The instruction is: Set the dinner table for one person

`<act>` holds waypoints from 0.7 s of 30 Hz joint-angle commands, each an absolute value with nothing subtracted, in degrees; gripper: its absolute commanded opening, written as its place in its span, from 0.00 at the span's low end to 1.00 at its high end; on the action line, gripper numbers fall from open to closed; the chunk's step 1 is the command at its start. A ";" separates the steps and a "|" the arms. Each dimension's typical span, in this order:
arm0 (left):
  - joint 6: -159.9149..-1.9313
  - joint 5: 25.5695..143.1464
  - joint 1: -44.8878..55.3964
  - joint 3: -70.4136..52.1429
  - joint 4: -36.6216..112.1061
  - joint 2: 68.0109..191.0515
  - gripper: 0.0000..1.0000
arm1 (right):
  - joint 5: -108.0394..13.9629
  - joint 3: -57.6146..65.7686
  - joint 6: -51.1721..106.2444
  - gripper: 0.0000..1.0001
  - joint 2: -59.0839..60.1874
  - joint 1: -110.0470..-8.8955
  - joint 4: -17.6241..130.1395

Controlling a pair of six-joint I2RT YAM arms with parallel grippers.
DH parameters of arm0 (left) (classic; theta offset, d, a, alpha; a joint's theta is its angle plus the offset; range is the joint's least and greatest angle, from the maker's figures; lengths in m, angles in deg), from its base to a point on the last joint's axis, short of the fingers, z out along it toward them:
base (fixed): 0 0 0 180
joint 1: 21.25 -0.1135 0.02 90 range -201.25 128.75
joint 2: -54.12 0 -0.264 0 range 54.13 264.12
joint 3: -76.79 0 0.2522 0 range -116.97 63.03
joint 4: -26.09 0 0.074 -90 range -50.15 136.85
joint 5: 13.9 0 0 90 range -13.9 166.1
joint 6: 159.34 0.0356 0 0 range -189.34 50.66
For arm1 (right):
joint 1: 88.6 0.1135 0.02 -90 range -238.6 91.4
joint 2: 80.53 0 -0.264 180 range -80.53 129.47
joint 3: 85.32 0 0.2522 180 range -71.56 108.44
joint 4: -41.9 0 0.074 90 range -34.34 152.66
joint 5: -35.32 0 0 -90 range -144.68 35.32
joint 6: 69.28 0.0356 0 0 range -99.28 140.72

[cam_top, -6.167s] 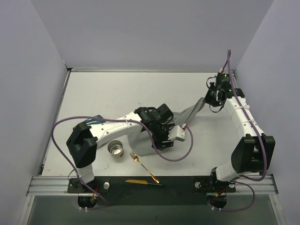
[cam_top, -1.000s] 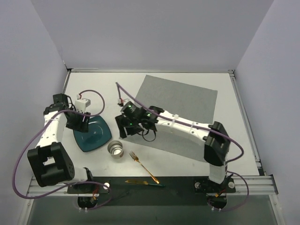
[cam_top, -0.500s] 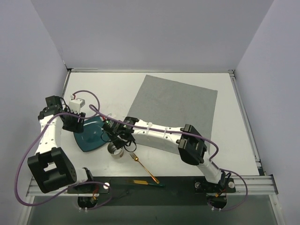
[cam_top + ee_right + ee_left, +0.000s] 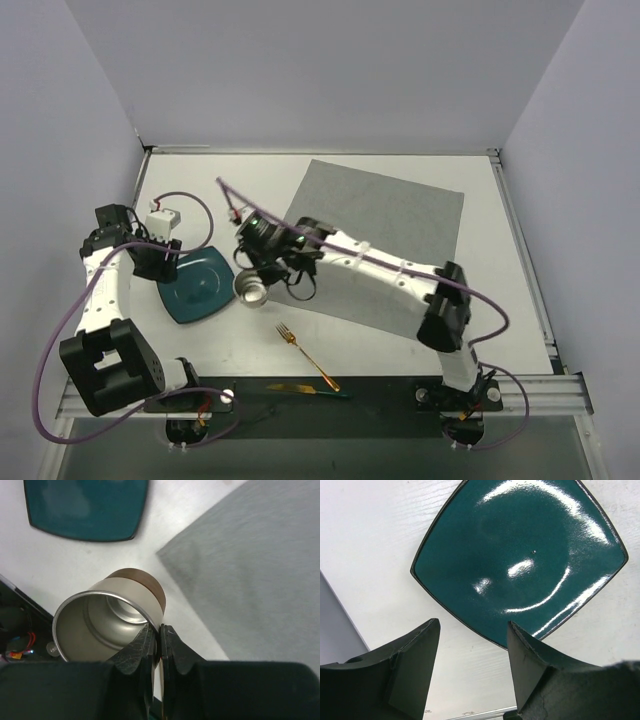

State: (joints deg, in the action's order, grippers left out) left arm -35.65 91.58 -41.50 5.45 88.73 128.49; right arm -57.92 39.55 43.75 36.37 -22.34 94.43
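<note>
A robot lab (plain grey walls (image 4: 320, 70) box in a metal-railed tabletop (image 4: 230, 172)).

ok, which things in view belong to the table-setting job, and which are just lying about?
Job:
- dinner table
- grey placemat
- teal plate
- metal cup, rim pinched in the right pincer
- gold fork
- knife

Not the job (rig hardware only):
- purple cables
- white box on the left arm's cable
</note>
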 commanded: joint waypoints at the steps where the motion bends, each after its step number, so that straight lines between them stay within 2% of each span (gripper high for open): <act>1: -34.80 93.76 -41.81 2.74 88.18 127.07 0.66 | -61.27 34.45 41.29 0.00 20.30 -33.90 95.83; 5: -34.98 93.85 -41.72 2.74 88.10 127.60 0.66 | -63.10 28.74 39.19 0.00 15.10 -53.55 95.92; 9: -34.89 93.50 -41.72 3.09 88.27 128.13 0.66 | -63.47 27.41 37.43 0.00 16.93 -67.46 95.74; 15: -35.06 92.97 -41.72 2.04 88.19 129.80 0.66 | -63.56 32.94 35.93 0.00 25.98 -80.49 96.27; 21: -35.24 92.62 -41.64 1.77 87.92 131.03 0.66 | -61.97 37.51 35.75 0.00 34.25 -85.08 97.50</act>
